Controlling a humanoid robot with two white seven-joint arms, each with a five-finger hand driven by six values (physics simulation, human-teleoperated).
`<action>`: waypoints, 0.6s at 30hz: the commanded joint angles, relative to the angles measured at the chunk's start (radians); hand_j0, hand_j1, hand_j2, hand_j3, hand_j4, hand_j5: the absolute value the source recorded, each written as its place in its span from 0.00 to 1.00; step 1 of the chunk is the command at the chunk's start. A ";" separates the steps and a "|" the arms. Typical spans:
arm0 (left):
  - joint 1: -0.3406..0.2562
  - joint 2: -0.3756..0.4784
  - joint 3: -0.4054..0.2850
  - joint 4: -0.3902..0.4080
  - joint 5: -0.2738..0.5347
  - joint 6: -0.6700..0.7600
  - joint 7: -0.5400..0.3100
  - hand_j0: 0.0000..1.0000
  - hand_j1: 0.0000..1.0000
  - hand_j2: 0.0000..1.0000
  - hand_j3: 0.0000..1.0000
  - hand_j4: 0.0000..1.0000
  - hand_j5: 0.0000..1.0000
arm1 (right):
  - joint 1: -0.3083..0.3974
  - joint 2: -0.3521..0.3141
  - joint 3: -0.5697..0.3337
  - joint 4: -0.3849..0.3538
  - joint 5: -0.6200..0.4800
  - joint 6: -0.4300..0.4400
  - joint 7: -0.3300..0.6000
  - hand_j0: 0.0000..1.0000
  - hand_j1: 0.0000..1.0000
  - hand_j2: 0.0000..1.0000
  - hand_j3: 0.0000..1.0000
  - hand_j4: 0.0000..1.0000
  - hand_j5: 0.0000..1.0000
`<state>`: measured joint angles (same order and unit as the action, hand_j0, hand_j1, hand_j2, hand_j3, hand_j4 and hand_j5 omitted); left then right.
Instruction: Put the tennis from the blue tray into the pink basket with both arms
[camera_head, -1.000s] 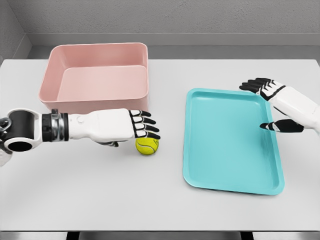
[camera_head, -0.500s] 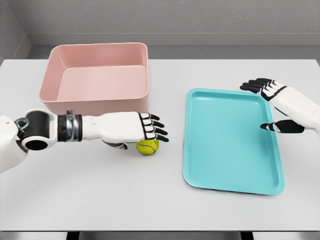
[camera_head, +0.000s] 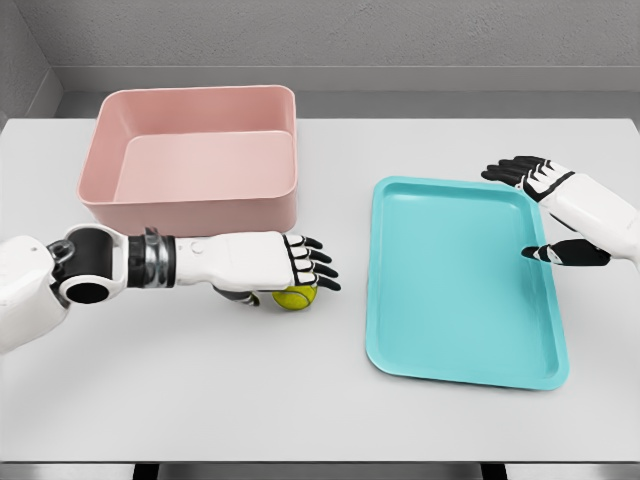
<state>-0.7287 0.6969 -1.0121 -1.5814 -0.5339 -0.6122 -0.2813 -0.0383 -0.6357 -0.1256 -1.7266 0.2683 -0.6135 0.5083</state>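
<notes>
Head view: left hand (camera_head: 285, 265) hovers fingers spread, ungripped, covering the tennis ball (camera_head: 296, 296) on the table, at five o'clock from the pink basket (camera_head: 190, 155), ready to scoop. Right hand (camera_head: 545, 200) rests open over the blue tray's (camera_head: 455, 290) two o'clock corner.

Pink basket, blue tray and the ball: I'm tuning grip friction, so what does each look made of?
Pink basket: likely matte moulded plastic, with smooth rounded walls of even colour. Blue tray: plastic too, slightly glossier, with a thin raised rim. Tennis ball: yellow-green, probably felt, though this render shows no fuzz.
</notes>
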 joint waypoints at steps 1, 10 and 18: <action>-0.002 -0.013 -0.005 0.009 0.006 0.001 0.001 1.00 1.00 1.00 1.00 1.00 1.00 | 0.000 -0.001 0.000 -0.001 -0.008 0.003 -0.001 1.00 1.00 1.00 1.00 1.00 1.00; 0.000 -0.031 -0.008 0.020 -0.018 0.001 -0.016 0.88 0.88 0.88 0.88 0.88 0.88 | 0.000 -0.002 -0.005 0.001 -0.008 0.003 -0.001 1.00 1.00 1.00 1.00 1.00 1.00; 0.002 -0.033 -0.008 0.040 -0.017 0.001 -0.039 0.79 0.79 0.79 0.79 0.79 0.79 | 0.009 -0.002 -0.017 -0.002 -0.011 0.003 -0.001 1.00 1.00 1.00 1.00 1.00 1.00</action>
<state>-0.7271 0.6653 -1.0209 -1.5463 -0.5568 -0.6122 -0.3095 -0.0291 -0.6373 -0.1417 -1.7274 0.2658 -0.6134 0.5083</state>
